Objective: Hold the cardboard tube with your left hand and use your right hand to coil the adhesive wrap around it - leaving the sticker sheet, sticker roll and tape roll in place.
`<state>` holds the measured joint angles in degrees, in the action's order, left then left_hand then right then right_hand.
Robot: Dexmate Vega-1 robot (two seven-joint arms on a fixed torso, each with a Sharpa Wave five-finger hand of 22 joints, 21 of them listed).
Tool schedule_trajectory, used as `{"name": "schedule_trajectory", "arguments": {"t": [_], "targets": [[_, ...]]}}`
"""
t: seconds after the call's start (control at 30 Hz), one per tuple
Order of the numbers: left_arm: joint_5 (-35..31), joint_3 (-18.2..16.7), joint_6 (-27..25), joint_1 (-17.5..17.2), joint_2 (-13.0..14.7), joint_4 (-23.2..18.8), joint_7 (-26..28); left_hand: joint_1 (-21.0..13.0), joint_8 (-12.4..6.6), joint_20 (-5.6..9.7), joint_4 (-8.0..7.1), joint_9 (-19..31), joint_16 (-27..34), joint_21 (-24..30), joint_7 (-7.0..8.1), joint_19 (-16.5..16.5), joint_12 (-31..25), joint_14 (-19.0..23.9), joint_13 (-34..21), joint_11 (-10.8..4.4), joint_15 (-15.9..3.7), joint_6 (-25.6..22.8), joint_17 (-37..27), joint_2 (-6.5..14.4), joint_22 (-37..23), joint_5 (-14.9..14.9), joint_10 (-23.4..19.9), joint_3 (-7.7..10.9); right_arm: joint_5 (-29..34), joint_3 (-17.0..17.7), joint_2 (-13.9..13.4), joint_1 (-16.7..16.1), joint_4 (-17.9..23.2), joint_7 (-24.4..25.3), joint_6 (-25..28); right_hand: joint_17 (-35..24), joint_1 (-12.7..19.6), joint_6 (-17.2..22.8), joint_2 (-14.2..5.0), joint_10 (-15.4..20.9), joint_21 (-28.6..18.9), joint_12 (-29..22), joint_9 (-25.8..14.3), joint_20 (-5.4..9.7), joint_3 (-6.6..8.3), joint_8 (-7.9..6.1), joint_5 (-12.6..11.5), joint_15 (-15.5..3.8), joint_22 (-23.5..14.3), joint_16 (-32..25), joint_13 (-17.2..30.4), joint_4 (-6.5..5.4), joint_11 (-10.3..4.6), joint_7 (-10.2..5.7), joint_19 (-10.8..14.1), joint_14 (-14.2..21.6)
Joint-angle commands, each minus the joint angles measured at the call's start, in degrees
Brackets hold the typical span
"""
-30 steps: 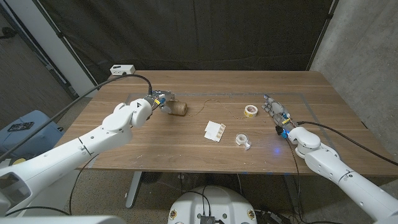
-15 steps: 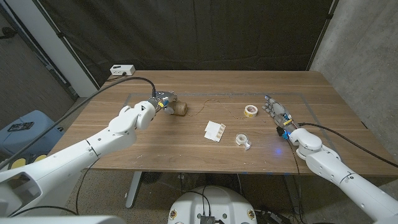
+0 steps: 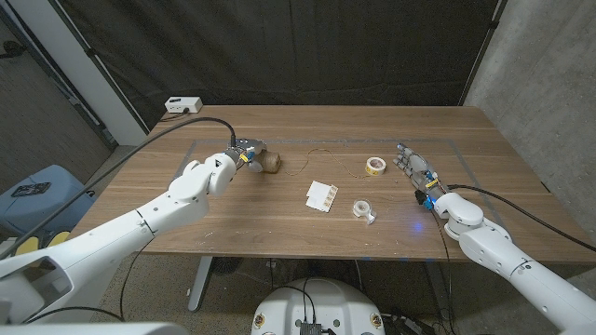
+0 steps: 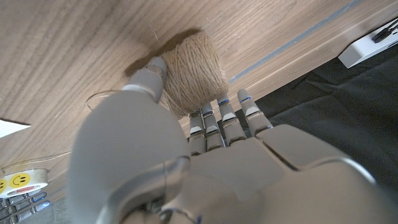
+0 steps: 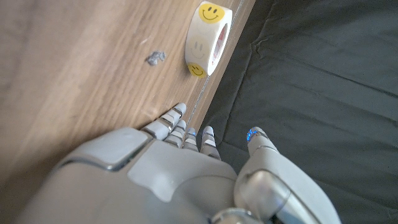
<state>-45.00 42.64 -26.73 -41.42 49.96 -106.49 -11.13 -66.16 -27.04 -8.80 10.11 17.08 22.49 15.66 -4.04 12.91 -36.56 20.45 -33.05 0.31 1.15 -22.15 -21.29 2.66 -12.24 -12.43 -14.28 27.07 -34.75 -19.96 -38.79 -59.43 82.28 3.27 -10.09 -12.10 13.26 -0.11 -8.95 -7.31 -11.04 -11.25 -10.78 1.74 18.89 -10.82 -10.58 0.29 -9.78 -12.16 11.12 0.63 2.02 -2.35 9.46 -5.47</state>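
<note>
At the table's (image 3: 279,219) far left, my left hand (image 3: 244,152) is closing around the cardboard tube (image 3: 268,162) — thumb on one side, fingers (image 4: 224,121) curled round the other, the tube wound in brown twine. My right hand (image 3: 416,170) stands near the right edge, fingers apart, holding nothing — just beside the sticker roll (image 3: 374,166). Between the hands lie the sticker sheet (image 3: 322,195) and tape roll (image 3: 363,209).

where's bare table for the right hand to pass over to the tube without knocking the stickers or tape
The far strip of table behind the sticker roll is bare apart from a thin strand by the tube. The near strip in front of the sticker sheet and tape roll is bare too. A few things lie in the middle, between the right hand and the left hand.
</note>
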Motion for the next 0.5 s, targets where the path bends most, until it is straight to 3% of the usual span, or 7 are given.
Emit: {"name": "schedule_trajectory", "arguments": {"t": [0.03,0.2,0.5], "targets": [[-0.1,0.6,-0.2,-0.3,-1.1,1.6,3.3,-2.8,-1.82,0.01,0.08,0.7,2.3,0.9,0.36,1.9,-1.3,3.1,-0.4,-1.18,-1.31,-3.3,-1.4,1.2,0.1,-0.5,-3.4,0.45,0.0,0.0,0.0,0.4,-0.2,0.2,0.6,-0.3,-0.6,0.3,0.01,-0.1,-0.4,-0.3,-0.2,-0.46,0.44,-0.33,-0.1,0.07,-0.2,-0.5,0.3,-0.06,0.13,-0.06,0.1,-0.1],[0.1,0.4,-0.1,-0.6,-1.3,1.8,5.0,-4.9,-3.57,0.12,0.12,1.2,5.2,1.6,1.13,3.6,-2.4,6.4,-0.9,-2.24,-2.99,-5.8,-3.2,1.2,0.1,-0.5,-6.9,0.18,0.2,0.0,0.0,0.6,-0.3,0.4,0.5,-0.3,-0.6,0.3,0.00,0.0,-0.4,-0.3,-0.2,-0.45,0.46,-0.32,-0.1,0.05,-0.2,-0.5,0.3,-0.04,0.15,-0.05,0.2,-0.1],[-0.3,0.2,-0.4,-0.9,-1.0,1.3,6.7,-6.1,-4.71,0.34,0.03,1.6,6.9,1.8,1.80,3.9,-2.9,7.3,-1.4,-2.70,-3.33,-7.1,-4.6,1.0,0.0,-0.6,-8.1,-0.44,0.4,-0.1,0.0,0.7,0.2,0.6,0.7,-0.3,-0.6,0.3,0.01,-0.1,-0.4,-0.3,-0.2,-0.43,0.46,-0.33,-0.1,0.10,-0.2,-0.5,0.3,-0.04,0.18,-0.03,0.2,-0.1]]}}
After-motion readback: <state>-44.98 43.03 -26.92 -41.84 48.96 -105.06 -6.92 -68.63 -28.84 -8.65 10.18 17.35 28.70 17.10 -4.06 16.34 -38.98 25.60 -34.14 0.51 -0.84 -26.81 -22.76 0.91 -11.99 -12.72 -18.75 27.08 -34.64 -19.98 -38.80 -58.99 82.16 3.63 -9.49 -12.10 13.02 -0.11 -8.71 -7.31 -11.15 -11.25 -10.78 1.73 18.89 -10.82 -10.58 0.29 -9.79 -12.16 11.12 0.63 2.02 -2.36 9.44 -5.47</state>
